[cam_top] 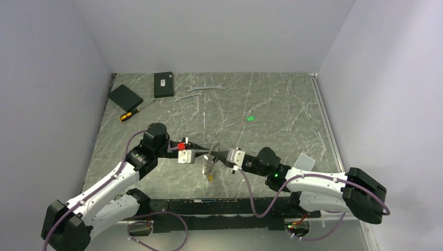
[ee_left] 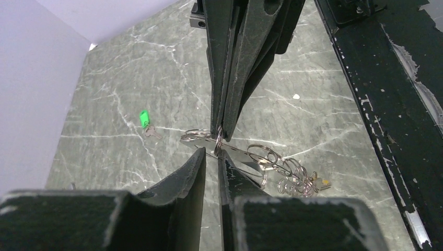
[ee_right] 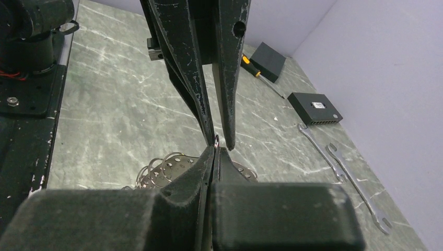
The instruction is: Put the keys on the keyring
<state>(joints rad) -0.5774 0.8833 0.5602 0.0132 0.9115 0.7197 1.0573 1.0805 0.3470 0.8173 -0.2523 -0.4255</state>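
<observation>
Readable text: none; nothing in any view is sharp or large enough to make out.
Black box: a small pale sticker sits on its top face, seen in the top view and the right wrist view. Its print shows only as tiny grey marks, too fine to read.
Green tag: a plain bright green patch on the keys, also seen in the left wrist view. Any lettering on it is too small to tell.
Wrenches: bare silver shafts in the right wrist view. Whether size marks are stamped on them cannot be told.
</observation>
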